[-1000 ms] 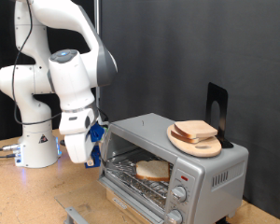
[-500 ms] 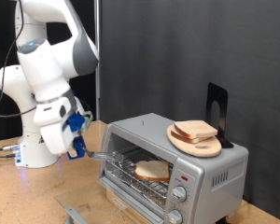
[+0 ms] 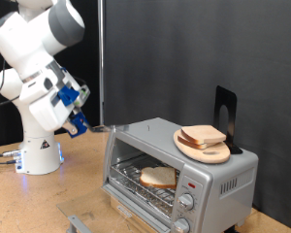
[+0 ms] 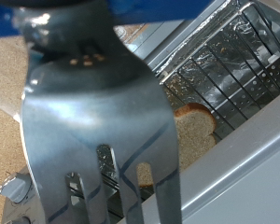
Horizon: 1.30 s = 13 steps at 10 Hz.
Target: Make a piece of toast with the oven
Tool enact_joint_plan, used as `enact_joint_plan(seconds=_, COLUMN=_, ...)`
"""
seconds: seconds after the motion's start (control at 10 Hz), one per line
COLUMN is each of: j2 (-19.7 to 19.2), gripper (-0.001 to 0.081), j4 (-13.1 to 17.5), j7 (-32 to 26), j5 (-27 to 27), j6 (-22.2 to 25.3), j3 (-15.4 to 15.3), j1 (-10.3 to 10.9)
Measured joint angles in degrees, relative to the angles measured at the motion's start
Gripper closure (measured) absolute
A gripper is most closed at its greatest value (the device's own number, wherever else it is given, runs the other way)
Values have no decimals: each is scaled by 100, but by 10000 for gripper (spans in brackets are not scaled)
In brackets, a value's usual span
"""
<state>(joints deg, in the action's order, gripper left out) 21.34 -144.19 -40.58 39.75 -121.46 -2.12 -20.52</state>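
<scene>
Gripper (image 3: pixel 84 120) in ext. view: white and blue, jaws too small to tell open or closed. In wrist view a big fork (image 4: pixel 101 131) fills most of the pic, blurred, tine tips cut off by the edge; the blue jaws show only along the top edge there. Fork hides much of the oven (image 4: pixel 235 112); only part of the rack and one corner of the piece of toast (image 4: pixel 189 131) show past it. Ext. view: arm's top cut off by the edge, oven's lower front and knobs cut by the bottom edge. Slices on the plate (image 3: pixel 189 147) overlap, two visible.
</scene>
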Motion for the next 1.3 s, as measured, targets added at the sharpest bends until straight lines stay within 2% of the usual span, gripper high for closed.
enact_joint_plan(seconds=0.2, j2=-21, gripper=344, j4=-32, j7=-43, j5=56, j6=-37, j3=-12, j1=12)
enact_joint_plan(seconds=0.3, j2=-15, gripper=344, j4=-19, j7=-165, j5=255, j6=36, j3=-14, j1=70)
enact_joint_plan(seconds=0.5, j2=44, gripper=344, j4=86, j7=-371, j5=609, j6=310, j3=-67, j1=320)
enact_joint_plan(seconds=0.6, j2=78, gripper=344, j4=132, j7=-366, j5=613, j6=385, j3=-170, j1=429)
enact_joint_plan(seconds=0.8, j2=127, gripper=344, j4=176, j7=-184, j5=585, j6=316, j3=-527, j1=575)
enact_joint_plan(seconds=1.1, j2=162, gripper=346, j4=180, j7=304, j5=593, j6=-268, j3=-1187, j1=772)
enact_joint_plan(seconds=1.3, j2=156, gripper=346, j4=194, j7=513, j5=588, j6=-411, j3=-1558, j1=876)
